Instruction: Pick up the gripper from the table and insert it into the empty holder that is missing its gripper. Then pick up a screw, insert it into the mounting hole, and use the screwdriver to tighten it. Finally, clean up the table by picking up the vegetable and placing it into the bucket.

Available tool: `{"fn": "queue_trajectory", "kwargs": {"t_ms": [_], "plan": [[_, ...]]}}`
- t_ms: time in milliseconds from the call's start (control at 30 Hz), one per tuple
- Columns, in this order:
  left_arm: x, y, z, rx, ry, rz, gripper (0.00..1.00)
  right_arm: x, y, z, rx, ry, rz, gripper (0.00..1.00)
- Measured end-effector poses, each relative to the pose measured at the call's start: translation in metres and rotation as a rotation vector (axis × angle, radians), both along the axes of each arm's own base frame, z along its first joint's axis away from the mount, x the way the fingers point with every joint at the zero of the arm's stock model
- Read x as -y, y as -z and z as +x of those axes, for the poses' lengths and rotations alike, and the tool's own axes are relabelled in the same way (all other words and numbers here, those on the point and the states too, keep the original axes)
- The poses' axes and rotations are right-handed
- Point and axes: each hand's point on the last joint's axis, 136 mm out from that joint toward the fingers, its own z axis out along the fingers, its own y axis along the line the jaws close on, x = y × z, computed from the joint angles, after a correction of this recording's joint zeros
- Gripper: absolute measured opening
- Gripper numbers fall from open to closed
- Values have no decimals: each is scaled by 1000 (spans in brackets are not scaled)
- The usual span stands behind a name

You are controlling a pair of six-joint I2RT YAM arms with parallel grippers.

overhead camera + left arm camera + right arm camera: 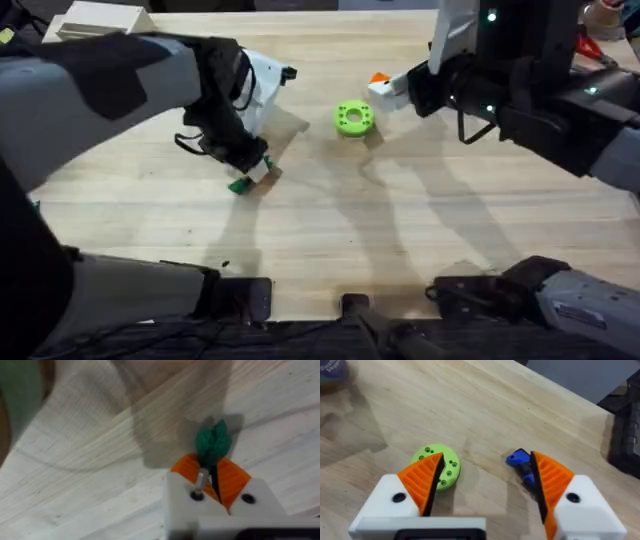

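The vegetable (240, 185) lies left of centre on the table (330, 230), under the left gripper (255, 172). The disc (353, 117) sits right of it, just left of the right gripper (385, 85).

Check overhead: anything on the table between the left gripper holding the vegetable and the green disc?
Overhead view shows bare wood and shadow between the left gripper, shut on the vegetable, and the green disc.

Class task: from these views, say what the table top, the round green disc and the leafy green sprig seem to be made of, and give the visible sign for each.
Pale table top: likely wood, grain lines, matte. Round bright-green disc: seemingly moulded plastic, even colour, small holes. Dark-green leafy sprig: probably soft plastic or fabric; dull, ridged leaves.
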Motion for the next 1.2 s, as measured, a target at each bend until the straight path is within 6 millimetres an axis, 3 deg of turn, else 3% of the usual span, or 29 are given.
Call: {"fn": "queue_trajectory", "kwargs": {"t_ms": [167, 467, 500, 533, 567, 800, 1067, 1200], "plan": [[5, -37, 15, 75, 0, -28, 20, 0, 0, 0, 0, 0, 0, 990], [9, -141, 86, 525, -17, -66, 20, 0, 0, 0, 0, 0, 0, 989], [6, -148, 93, 564, -34, -58, 20, 0, 0, 0, 0, 0, 0, 989], [-10, -159, 110, 645, -109, -26, 20, 0, 0, 0, 0, 0, 0, 990], [-45, -165, 132, 715, -257, 14, 20, 0, 0, 0, 0, 0, 0, 990], [-89, -156, 154, 739, -581, -24, 20, 0, 0, 0, 0, 0, 0, 989], [-78, -107, 166, 595, -706, -106, 20, 0, 0, 0, 0, 0, 0, 990], [-77, -97, 169, 571, -731, -115, 19, 0, 0, 0, 0, 0, 0, 989]]}}
